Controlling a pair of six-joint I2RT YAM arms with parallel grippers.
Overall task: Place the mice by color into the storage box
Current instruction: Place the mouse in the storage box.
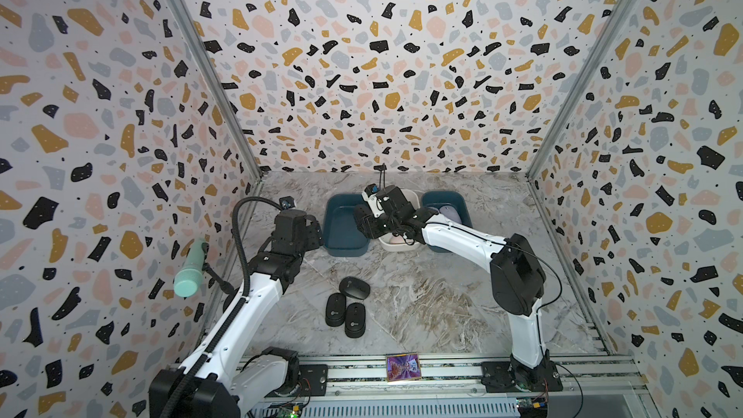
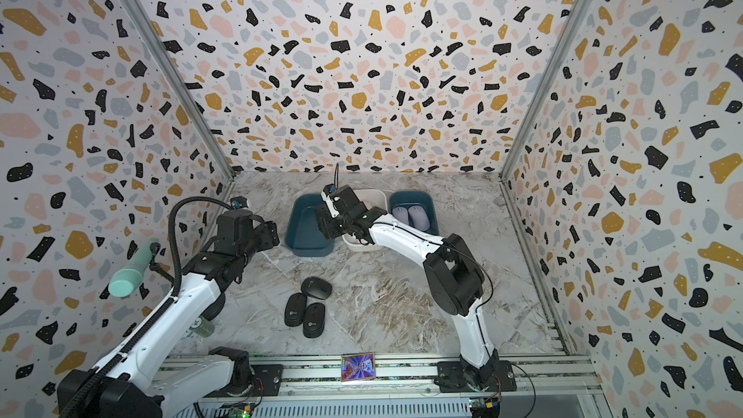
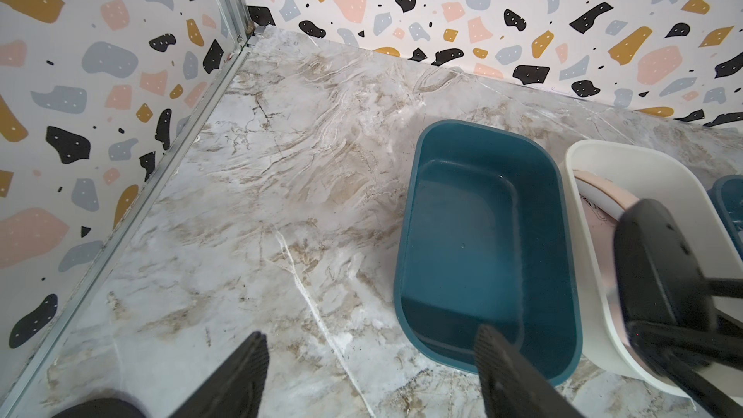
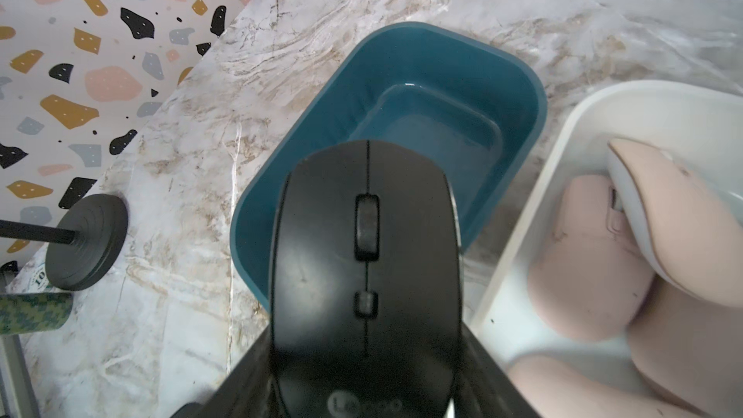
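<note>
Right gripper (image 1: 366, 226): it was closed on the black mouse (image 4: 364, 275), one finger pressing each long side near the logo end.
Black mouse: it was held in the air over the teal box (image 1: 345, 250), with its wheel end pointing into the box. I could not tell whether it touched the rim.
Left gripper (image 3: 370, 339): the jaws stood wide apart, and only the marble table (image 1: 422, 307) showed between them. It was just beside the teal box, at its 9 o'clock.
Row of boxes: the three boxes stood side by side toward 12 o'clock of the table. The white box (image 4: 663, 106) was at 3 o'clock of the teal box, and the other teal box (image 2: 433, 211) was at 3 o'clock of the white one.
White box: the pink mice (image 4: 583, 259) lay piled inside, one of them tilted on its edge over the others.
Other teal box: two lilac mice (image 2: 418, 217) were visible inside, side by side.
Loose black mice (image 1: 335, 309): three lay close together on the table, at about 7 o'clock of its middle and well apart from the boxes. Two lay side by side, and the third lay across at their 12 o'clock.
</note>
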